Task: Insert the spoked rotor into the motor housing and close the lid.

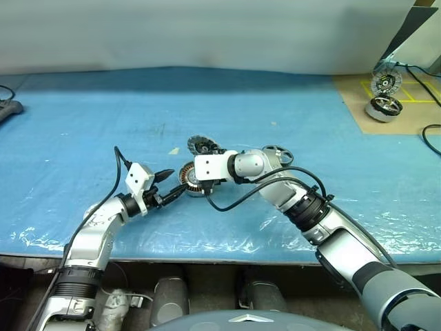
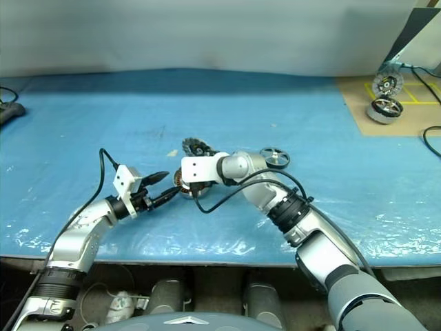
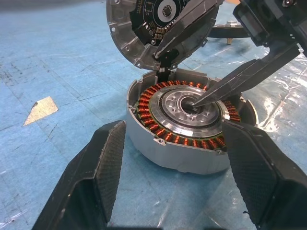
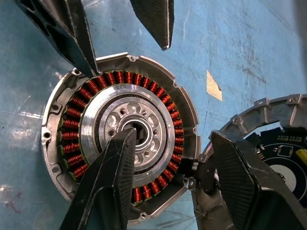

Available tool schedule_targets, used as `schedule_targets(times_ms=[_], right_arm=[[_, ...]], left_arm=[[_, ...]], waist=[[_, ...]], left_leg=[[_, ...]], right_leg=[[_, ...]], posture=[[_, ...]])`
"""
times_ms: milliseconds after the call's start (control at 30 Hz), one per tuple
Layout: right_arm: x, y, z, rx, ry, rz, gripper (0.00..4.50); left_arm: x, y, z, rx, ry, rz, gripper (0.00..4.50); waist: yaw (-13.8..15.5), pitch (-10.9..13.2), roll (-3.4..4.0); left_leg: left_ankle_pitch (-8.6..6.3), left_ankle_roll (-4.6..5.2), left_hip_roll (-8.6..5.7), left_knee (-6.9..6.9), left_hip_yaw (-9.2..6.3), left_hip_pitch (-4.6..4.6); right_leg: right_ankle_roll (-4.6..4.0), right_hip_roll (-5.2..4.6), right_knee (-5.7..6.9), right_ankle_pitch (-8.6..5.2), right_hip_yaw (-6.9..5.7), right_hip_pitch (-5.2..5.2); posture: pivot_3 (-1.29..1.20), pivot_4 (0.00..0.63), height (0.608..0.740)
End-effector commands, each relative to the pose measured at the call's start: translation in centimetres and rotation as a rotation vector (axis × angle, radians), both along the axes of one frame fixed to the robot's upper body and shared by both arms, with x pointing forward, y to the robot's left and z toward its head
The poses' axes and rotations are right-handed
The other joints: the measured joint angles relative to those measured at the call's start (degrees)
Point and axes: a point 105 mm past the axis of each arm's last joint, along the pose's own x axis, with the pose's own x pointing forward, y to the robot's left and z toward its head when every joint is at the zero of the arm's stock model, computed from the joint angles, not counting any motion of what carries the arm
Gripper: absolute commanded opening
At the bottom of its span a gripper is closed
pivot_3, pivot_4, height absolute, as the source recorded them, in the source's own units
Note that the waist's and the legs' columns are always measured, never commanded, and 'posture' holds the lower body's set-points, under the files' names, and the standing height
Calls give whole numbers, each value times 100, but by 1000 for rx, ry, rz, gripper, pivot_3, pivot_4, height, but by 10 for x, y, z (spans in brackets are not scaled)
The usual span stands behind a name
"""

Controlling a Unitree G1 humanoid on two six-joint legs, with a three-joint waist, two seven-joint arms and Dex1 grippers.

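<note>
The motor housing (image 3: 177, 124), a short drum with copper windings around a silvery centre, lies open-side up on the blue sheet. The lid (image 3: 139, 28), a ribbed silver disc with a dark inner board, leans tilted against the housing's far rim. My left gripper (image 3: 175, 129) is open, its fingers flanking the housing's near side. My right gripper (image 4: 173, 135) is open too: one fingertip (image 4: 125, 139) rests in the housing's centre hole and the other finger lies over the lid (image 4: 273, 143). The spoked rotor (image 1: 278, 153), a silvery wheel with a dark rim, lies flat behind my right wrist.
At the back right a brown board (image 1: 358, 103) with yellow tape carries one other shiny motor, its open lid behind it. A black cable (image 1: 431, 138) runs at the right edge. A dark object (image 1: 8, 109) sits far left. A paper scrap (image 1: 174, 150) lies near the housing.
</note>
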Motion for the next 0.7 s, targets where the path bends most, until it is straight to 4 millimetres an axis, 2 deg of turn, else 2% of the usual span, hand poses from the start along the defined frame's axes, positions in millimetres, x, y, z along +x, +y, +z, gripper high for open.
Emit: schedule_targets(times_ms=[33,700], right_arm=[[-1,0,-3,-71,-57,29,2614],[-4,14,-22,-270,-147,189,2614]], left_arm=[[1,-2,7,-2,-37,-16,3395],[1,-5,9,-10,-33,-16,3395]], waist=[[-2,0,0],[-28,0,0]], left_leg=[[0,0,0,0,0,0],[-5,8,3,3,5,36]], right_leg=[[0,0,0,0,0,0],[-3,1,23,-2,13,15]], posture=[[0,150,740],[0,150,740]])
